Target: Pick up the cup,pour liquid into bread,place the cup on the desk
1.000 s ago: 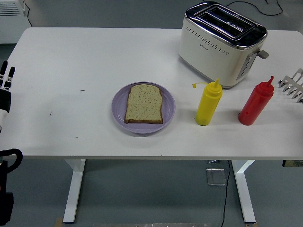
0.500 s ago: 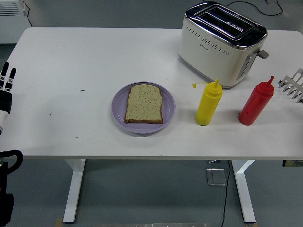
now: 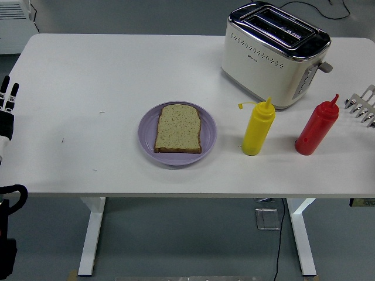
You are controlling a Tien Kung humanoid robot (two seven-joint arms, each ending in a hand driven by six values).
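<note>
Nearest the robot's edge: purple plate [image 3: 146, 133] with one slice of bread [image 3: 178, 128] lying flat at its centre, crust whole, surface dry — nothing poured yet, by the look of it. Plate sits mid-table, well apart from both hands, probably so either arm can reach over it.

Just right of the plate: yellow squeeze bottle [image 3: 258, 129], upright, cap flipped off to its left on its tether. Further right, red squeeze bottle [image 3: 316, 129], upright, nozzle tilted. No cup is visible; these bottles are the only pourable containers, so one presumably stands in for it. Contents not visible through the opaque walls.

Left hand [image 3: 6, 108] at the left table edge, fingers straight and pointing up, holding nothing. Right hand [image 3: 361, 106] — out of view; a pronged metal rack shows at the right edge, near the red bottle.

Far side: toaster [image 3: 274, 54], slots empty.
</note>
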